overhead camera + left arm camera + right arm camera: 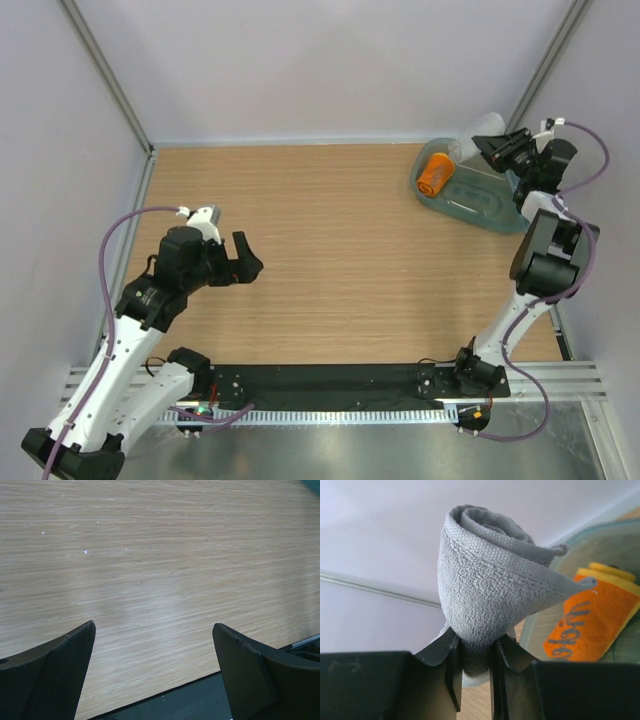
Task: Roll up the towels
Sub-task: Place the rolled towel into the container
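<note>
1 grey towel (485,590) in right claw (476,652), orange towel (590,625) in tub (488,212)

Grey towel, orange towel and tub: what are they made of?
The grey towel looks like soft terry cloth, maybe cotton: tiny loops and a stitched hem show, and it is matte. The orange towel seems a smoother cloth with grey print and a yellow edge; which fibre is unclear. The tub is probably plastic: see-through blue-green, with a slightly shiny rim.
</note>
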Action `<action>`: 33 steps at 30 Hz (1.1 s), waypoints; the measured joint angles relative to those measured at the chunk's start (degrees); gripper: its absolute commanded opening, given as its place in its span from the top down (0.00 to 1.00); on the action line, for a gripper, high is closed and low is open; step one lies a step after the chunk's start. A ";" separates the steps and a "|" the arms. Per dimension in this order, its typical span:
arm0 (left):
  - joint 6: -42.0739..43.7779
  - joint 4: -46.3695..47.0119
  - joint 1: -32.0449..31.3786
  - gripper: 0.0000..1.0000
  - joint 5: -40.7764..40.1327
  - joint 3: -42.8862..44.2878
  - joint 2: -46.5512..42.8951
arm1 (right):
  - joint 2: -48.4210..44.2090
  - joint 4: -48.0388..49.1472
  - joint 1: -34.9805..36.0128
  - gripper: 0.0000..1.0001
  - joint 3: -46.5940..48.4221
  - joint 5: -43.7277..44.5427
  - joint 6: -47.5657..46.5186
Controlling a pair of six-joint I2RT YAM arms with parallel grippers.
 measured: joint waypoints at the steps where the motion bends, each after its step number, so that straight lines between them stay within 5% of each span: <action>1: 0.02 0.00 0.00 0.00 0.02 0.00 0.00 | 2.54 1.97 0.00 0.99 0.00 -0.83 1.38; 10: 0.02 0.00 0.02 0.00 0.11 0.00 0.24 | 19.54 13.90 -0.66 0.99 -0.02 -6.86 11.52; 21: 0.04 0.02 0.02 0.00 0.92 0.00 1.73 | 19.82 -15.74 -0.44 0.99 8.61 -1.40 -11.26; 33: 0.07 0.02 0.02 0.00 1.97 0.00 1.84 | 24.81 -36.48 4.26 0.99 19.87 3.34 -27.02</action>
